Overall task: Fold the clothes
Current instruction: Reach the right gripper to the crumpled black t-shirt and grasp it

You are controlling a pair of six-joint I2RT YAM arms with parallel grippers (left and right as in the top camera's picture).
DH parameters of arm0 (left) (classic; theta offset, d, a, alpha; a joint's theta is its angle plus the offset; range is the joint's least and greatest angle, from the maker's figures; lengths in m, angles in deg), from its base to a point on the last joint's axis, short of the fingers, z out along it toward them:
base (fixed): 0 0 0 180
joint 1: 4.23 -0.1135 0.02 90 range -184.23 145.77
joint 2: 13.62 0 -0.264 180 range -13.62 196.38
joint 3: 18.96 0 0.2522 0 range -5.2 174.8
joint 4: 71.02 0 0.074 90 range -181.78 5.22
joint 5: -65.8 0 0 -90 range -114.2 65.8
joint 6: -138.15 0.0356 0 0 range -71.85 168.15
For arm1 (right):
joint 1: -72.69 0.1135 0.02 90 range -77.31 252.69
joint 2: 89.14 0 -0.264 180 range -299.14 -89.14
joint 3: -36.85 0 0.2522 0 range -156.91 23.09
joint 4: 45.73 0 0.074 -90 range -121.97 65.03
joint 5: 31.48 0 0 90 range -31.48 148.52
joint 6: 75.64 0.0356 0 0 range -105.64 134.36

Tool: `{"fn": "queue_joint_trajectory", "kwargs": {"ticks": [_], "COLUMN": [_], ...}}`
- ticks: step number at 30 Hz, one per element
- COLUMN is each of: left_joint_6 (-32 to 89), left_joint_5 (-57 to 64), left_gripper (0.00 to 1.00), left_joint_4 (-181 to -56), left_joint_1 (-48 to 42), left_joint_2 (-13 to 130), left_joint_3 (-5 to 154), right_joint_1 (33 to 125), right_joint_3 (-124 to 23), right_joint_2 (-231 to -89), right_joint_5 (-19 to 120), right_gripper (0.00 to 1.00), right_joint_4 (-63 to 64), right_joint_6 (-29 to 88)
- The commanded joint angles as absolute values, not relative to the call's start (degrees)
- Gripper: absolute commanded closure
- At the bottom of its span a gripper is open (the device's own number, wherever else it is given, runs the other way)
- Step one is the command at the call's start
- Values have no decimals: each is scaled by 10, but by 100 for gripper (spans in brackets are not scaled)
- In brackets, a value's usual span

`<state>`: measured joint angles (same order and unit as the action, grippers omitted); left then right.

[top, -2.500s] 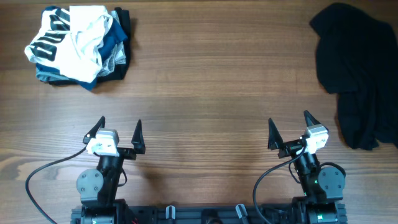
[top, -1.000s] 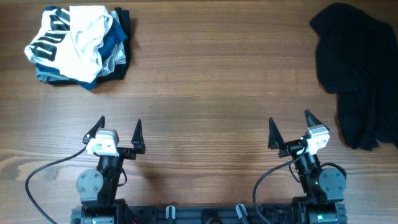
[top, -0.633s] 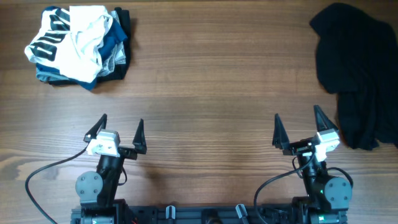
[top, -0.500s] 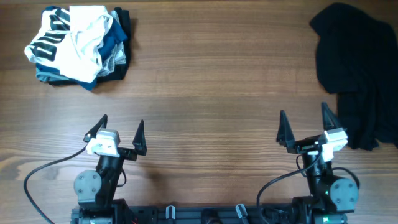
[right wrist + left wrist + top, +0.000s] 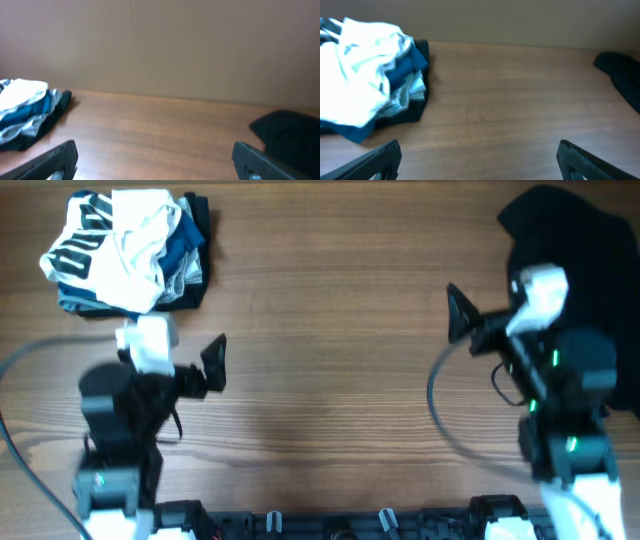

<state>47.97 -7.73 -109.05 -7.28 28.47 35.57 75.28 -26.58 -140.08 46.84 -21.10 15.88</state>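
Observation:
The clothes, one plain black garment (image 5: 585,240), lie crumpled at the table's far right; they also show in the left wrist view (image 5: 620,75) and the right wrist view (image 5: 290,132). My right gripper (image 5: 492,292) is raised beside the garment's left edge, open and holding nothing, and its arm covers part of the cloth from above. In its own view the right gripper (image 5: 160,162) has only bare wood between its fingers. My left gripper (image 5: 185,355) hovers open and empty over the left half of the table, and its own view (image 5: 482,162) shows the same.
A pile of white and blue garments with black-and-white lettering (image 5: 125,250) sits at the far left corner, also seen in the left wrist view (image 5: 365,95) and the right wrist view (image 5: 27,117). Bare wooden table (image 5: 330,300) lies between pile and black garment.
Both arms have lifted off their rest at the front edge and swung forward: the right toward the black garment, the left toward the pile. Both grippers stayed open. The garments have not moved.

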Motion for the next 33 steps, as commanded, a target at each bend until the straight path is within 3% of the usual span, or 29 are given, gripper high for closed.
{"fn": "queue_joint_trajectory", "kwargs": {"ticks": [1, 7, 12, 16, 20, 23, 33], "left_joint_6": [476, 472, 472, 472, 472, 472, 472], "left_joint_5": [-40, -29, 13, 13, 13, 13, 13], "left_gripper": [0, 0, 0, 0, 0, 0, 0], "left_joint_4": [-1151, -1283, -1289, -1290, -1285, -1285, -1283], "left_joint_1": [-71, -71, -71, -71, -71, -71, -71], "left_joint_2": [399, 564, 652, 690, 701, 701, 701], "left_joint_3": [481, 619, 634, 634, 634, 634, 634], "right_joint_1": [753, 753, 753, 741, 676, 619, 556], "right_joint_3": [-398, -546, -554, -554, -554, -554, -552], "right_joint_2": [-1508, -1662, -1741, -1793, -1875, -1933, -2057], "right_joint_5": [438, 438, 445, 527, 621, 624, 676], "right_gripper": [0, 0, 0, 0, 0, 1, 17], "right_joint_4": [-115, 38, 14, -11, -37, -39, -50], "right_joint_6": [118, 98, 99, 123, 239, 260, 281]}}
